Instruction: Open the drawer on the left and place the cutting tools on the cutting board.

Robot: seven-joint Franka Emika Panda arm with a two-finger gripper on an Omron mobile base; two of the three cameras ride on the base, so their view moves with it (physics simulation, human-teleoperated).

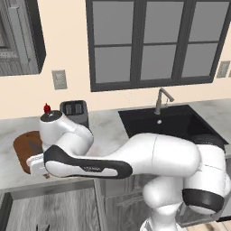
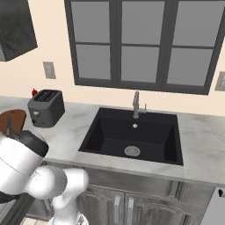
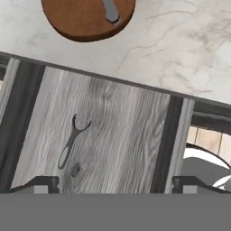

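The drawer stands pulled out below the counter edge, its grey wood-grain floor in the hand view and also low in the left base view. A slim grey tool with a forked end lies flat in it. My gripper hangs open above the drawer, its fingertips wide apart with nothing between them. The reddish-brown cutting board rests on the counter just beyond the drawer, and the grey end of a knife lies on it. My arm partly hides the board in the left base view.
A dark toaster stands behind the board by the wall, with a small red thing next to it. To the right are the black sink and its faucet. Grey cabinet doors run below the marble counter.
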